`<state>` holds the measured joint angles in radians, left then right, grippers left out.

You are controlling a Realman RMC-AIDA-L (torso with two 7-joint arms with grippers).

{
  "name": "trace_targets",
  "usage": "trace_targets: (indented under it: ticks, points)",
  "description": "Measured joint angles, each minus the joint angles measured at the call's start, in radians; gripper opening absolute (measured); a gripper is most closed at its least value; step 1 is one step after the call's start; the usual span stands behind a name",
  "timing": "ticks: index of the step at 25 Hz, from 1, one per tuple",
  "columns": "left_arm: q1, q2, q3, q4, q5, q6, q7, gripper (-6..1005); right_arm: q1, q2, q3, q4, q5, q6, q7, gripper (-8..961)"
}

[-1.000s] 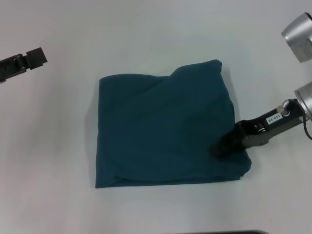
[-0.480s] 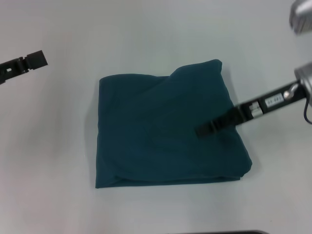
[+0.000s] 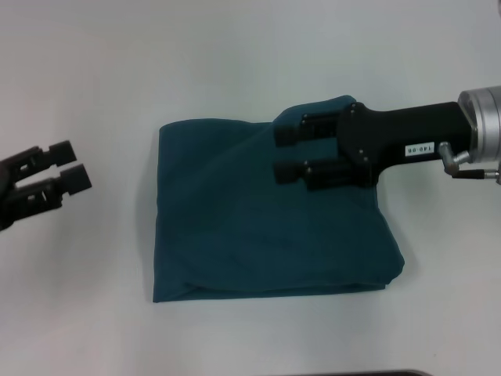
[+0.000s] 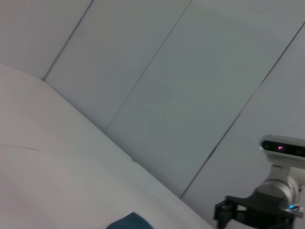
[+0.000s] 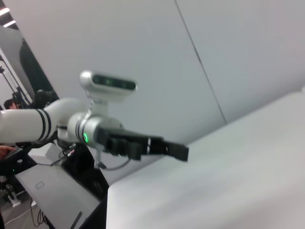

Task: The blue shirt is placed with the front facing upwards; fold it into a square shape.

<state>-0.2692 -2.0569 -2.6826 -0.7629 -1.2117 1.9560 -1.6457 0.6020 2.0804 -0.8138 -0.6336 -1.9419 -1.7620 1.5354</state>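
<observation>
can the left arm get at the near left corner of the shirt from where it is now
Probably yes. The left gripper sits off to the left of the blue shirt with only bare table between them, and its jaws stand open.

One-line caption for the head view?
Folded blue shirt on white table; open right gripper above it, open left gripper off aside.
</observation>
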Motion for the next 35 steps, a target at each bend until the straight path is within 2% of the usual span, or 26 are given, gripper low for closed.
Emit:
trace_targets:
  ticks: [5, 7, 10, 13, 15, 18, 22, 26, 30, 35]
  points:
    - [0.028, -0.007, 0.001, 0.049, 0.034, -0.096, 0.017, 855, -0.016, 0.006, -0.01, 0.002, 0.014, -0.019, -0.102, 657]
    - [0.031, -0.008, -0.003, 0.053, 0.034, -0.081, 0.061, 855, -0.018, 0.007, -0.007, 0.002, 0.017, -0.015, -0.111, 736]
    - [0.058, -0.017, 0.007, 0.075, 0.035, -0.001, 0.265, 854, -0.028, 0.007, -0.008, -0.002, 0.014, 0.022, -0.123, 844]
    - [0.091, -0.041, 0.025, 0.141, 0.039, 0.02, 0.521, 845, -0.055, 0.007, -0.014, 0.011, 0.01, 0.061, -0.197, 947]
    - [0.105, -0.052, 0.03, 0.176, 0.05, 0.0, 0.6, 835, -0.081, 0.008, -0.015, 0.039, 0.011, 0.066, -0.291, 947]
    - [0.113, -0.05, 0.036, 0.185, 0.096, 0.003, 0.641, 822, -0.113, 0.009, -0.011, 0.074, 0.016, 0.061, -0.387, 947]
    - [0.099, -0.034, 0.056, 0.135, 0.134, 0.036, 0.552, 803, -0.126, 0.009, -0.033, 0.07, -0.015, 0.041, -0.356, 947]
    - [0.065, -0.022, 0.134, 0.06, 0.199, 0.042, 0.461, 799, -0.114, 0.009, -0.089, 0.081, -0.089, 0.07, -0.316, 946]
    - [0.029, -0.024, 0.159, 0.044, 0.248, 0.034, 0.457, 798, -0.102, 0.014, -0.134, 0.119, -0.103, 0.103, -0.314, 946]
    - [0.011, -0.026, 0.159, 0.012, 0.257, 0.036, 0.441, 798, -0.105, 0.014, -0.129, 0.124, -0.097, 0.101, -0.31, 946]
